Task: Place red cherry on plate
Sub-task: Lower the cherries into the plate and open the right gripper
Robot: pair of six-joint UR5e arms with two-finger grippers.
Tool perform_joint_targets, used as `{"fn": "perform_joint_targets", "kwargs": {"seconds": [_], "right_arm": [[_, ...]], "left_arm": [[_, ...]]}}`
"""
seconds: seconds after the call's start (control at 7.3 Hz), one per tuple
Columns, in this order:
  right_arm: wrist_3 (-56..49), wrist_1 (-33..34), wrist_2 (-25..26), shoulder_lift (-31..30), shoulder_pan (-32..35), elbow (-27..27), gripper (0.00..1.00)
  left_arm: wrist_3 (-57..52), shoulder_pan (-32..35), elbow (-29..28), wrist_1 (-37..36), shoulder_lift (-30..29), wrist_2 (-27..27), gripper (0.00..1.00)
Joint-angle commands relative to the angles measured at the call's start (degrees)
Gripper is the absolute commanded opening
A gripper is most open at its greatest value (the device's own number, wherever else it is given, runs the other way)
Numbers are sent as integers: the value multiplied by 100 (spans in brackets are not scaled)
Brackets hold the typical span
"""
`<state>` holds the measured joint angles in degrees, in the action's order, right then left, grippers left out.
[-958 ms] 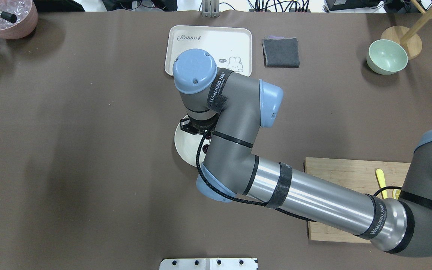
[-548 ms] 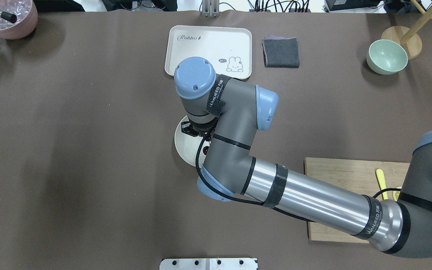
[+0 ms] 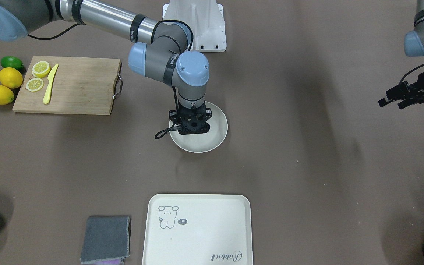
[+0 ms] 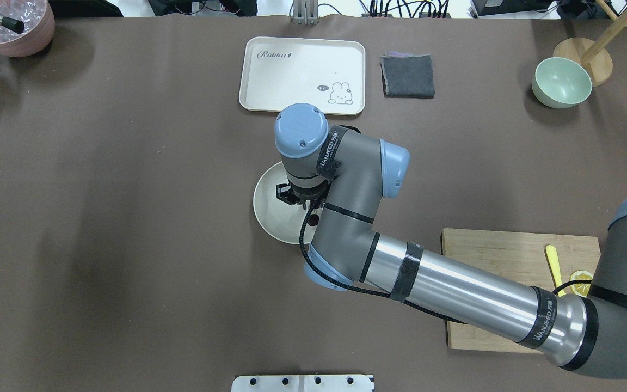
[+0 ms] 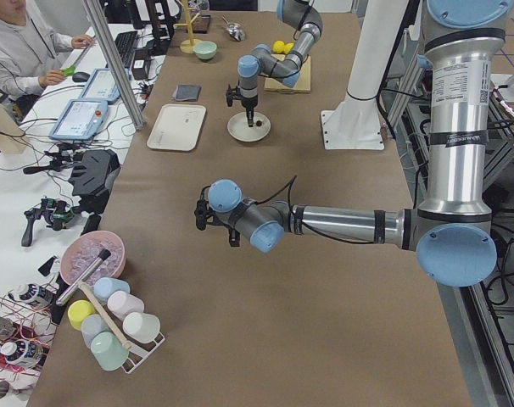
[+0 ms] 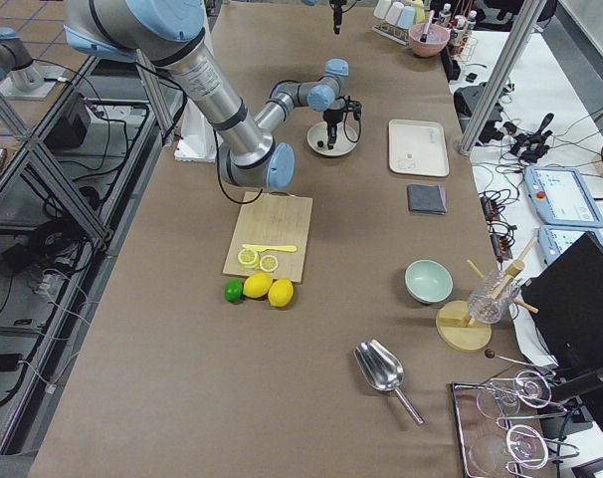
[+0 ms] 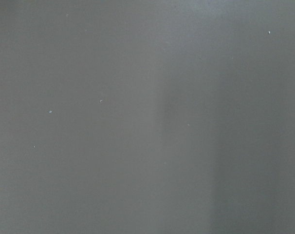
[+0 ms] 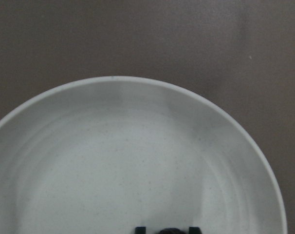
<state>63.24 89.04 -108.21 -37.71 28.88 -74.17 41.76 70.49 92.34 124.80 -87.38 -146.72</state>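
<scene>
At mid-table the plate (image 3: 214, 139) lies under the right gripper (image 3: 190, 129), which points straight down over the side of the dish nearer the robot. The right wrist view is a little over half filled by the plate's pale bowl. At its bottom edge the two fingertips stand only narrowly apart, with a dark round thing loose between them. From overhead the cherry (image 4: 314, 220) shows as a small dark red spot just beside the gripper, over the plate's near part, and the fingers are opening around it. Whether it already touches the dish I cannot tell.

Far off at the table's left end, the left gripper (image 3: 392, 103) hangs above bare cloth with its fingers spread and nothing in them. Its wrist camera sees only the brown cover.

Across from the robot lies a cream tray (image 4: 302, 60) with a rabbit drawing, and a folded grey cloth (image 4: 407, 76) sits just beside it. A green bowl (image 4: 561, 81) stands toward the right end. At the far left corner a pink bowl (image 4: 25, 41) holds clear lumps and a black-tipped rod.

On the robot's right, a wooden board (image 3: 79, 84) carries two lemon slices (image 3: 41, 69) and a yellow knife (image 3: 50, 84). Two lemons (image 3: 10, 77) and a lime (image 3: 12, 63) lie on the table beside the board.
</scene>
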Motion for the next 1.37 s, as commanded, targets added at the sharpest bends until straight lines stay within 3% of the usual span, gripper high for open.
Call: {"fn": "perform_joint_targets", "kwargs": {"seconds": [0.0, 0.27, 0.82, 1.1, 1.23], "right_arm": [[13, 17, -68, 71, 12, -71, 100], [13, 287, -479, 71, 213, -482, 100], [-179, 2165, -1078, 124, 793, -2202, 100], [-863, 2968, -1219, -295, 1240, -2847, 100], [-1231, 2996, -1368, -872, 1582, -3136, 100]], "left_arm": [[121, -27, 55, 0, 2, 3, 97], [148, -36, 82, 0, 2, 3, 97], [140, -27, 108, 9, 2, -14, 97], [61, -9, 56, 9, 36, -67, 97], [-9, 17, -57, 9, 89, -59, 97]]}}
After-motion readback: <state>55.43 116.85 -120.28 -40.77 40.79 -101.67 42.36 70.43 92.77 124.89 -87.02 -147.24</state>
